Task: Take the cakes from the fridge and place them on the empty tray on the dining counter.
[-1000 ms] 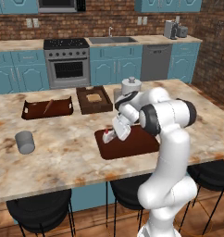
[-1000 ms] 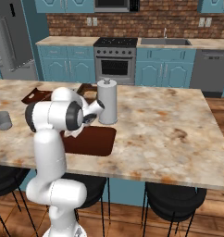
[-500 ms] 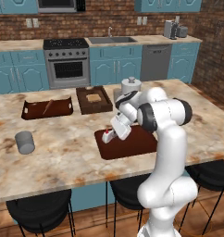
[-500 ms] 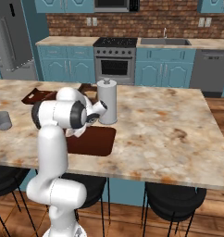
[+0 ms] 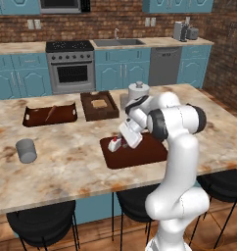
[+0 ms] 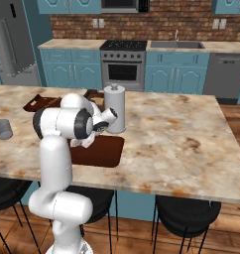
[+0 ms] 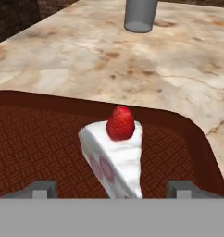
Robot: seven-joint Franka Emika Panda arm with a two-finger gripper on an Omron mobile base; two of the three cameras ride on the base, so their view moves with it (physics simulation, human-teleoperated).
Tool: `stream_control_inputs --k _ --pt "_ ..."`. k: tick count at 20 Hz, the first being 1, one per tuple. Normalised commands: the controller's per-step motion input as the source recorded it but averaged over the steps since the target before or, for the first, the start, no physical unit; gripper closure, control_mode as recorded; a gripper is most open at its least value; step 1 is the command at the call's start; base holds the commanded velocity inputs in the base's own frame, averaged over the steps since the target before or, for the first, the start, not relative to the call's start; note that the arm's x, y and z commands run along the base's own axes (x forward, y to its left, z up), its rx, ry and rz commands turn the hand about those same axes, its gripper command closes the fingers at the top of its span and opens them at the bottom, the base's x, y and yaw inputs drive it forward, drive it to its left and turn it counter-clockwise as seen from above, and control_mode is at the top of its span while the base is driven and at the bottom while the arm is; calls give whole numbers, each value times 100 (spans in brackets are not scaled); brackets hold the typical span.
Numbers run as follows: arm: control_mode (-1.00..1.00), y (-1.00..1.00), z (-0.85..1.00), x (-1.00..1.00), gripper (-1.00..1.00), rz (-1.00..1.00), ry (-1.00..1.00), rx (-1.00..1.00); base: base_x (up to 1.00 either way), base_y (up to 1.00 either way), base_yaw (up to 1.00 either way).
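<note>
One cake (image 7: 116, 152), a white wedge with a red strawberry on top, stands on the empty tray (image 7: 40, 148), near its left corner. My gripper (image 7: 111, 187) is open, with one fingertip on each side of the cake and clear of it. From the left base view the cake (image 5: 114, 143) sits at the left end of the dark reddish-brown tray (image 5: 142, 156) on the dining counter (image 5: 66, 166), and the gripper (image 5: 122, 142) hangs just right of it. The fridge (image 6: 13, 39) stands at the far left of the right base view.
A grey cup (image 5: 26, 150) stands left on the counter. Behind the tray are a handled brown tray (image 5: 49, 115), a deeper tray with bread (image 5: 99, 104) and a white canister (image 6: 115, 108). Black stools (image 5: 42, 225) line the near edge.
The jaws have opened and let go of the cake, which now rests on the tray. The arm has hardly moved.
</note>
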Motion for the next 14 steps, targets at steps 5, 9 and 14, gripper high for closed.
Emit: stream_control_inputs --k 5,9,14 --pt "-100 -2 90 -43 -100 0 -31 1 0 0 0" --pt "-100 7 100 -34 -100 0 -35 1 0 0 0" --pt "-100 29 100 -38 -100 -1 -22 0 0 0 0"
